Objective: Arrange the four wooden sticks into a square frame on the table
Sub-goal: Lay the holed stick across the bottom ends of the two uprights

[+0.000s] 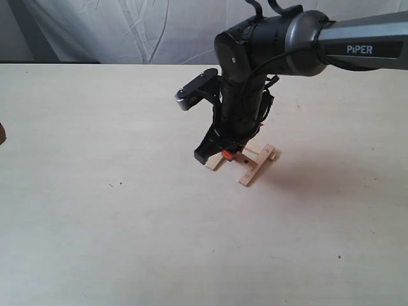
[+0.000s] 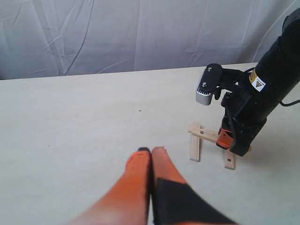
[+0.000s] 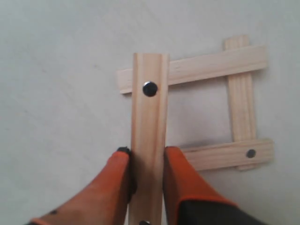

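Three of the four wooden sticks lie together as three sides of a small square frame (image 1: 256, 164) on the table (image 1: 95, 223), just right of the middle. My right gripper (image 3: 147, 151) points down over the frame's left part and is shut on the fourth, a holed stick (image 3: 150, 112), held above the table. That stick's far end hangs over the end of a plain stick (image 3: 211, 65). Another plain stick (image 3: 241, 103) and a second holed stick (image 3: 229, 154) form the other two sides, ends overlapping. My left gripper (image 2: 151, 151) hovers high over bare table a short way from the frame (image 2: 195, 147), its fingers shut together with nothing between them.
The right arm's black body (image 1: 242, 95) hangs over the frame and hides part of it in the exterior view. A small brown object (image 1: 2, 134) shows at the left edge. White cloth (image 1: 127, 32) hangs behind the table's far edge.
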Motion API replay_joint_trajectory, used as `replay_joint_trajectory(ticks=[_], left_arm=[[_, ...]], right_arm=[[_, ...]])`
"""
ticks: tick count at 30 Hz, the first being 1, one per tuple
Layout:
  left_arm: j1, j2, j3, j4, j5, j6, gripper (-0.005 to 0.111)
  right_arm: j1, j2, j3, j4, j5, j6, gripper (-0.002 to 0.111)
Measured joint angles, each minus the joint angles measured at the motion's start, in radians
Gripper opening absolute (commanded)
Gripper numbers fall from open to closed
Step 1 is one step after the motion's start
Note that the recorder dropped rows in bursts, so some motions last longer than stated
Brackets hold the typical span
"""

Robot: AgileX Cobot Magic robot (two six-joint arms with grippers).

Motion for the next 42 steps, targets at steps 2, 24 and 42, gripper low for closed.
replay_joint_trajectory(ticks=[2, 24, 42], left_arm=[[0.000, 0.000, 0.000, 0.000, 0.000, 0.000, 0.000], [0.000, 0.000, 0.000, 0.000, 0.000, 0.000, 0.000], [0.000, 0.000, 0.000, 0.000, 0.000, 0.000, 0.000]], right_arm=[[-0.005, 0.000, 0.020, -0.009, -0.030, -0.021, -0.001], [-0.005, 0.000, 0.155, -0.089, -0.211, -0.043, 0.012], [-0.050, -0.092, 0.174, 0.071, -0.134, -0.012, -0.001]])
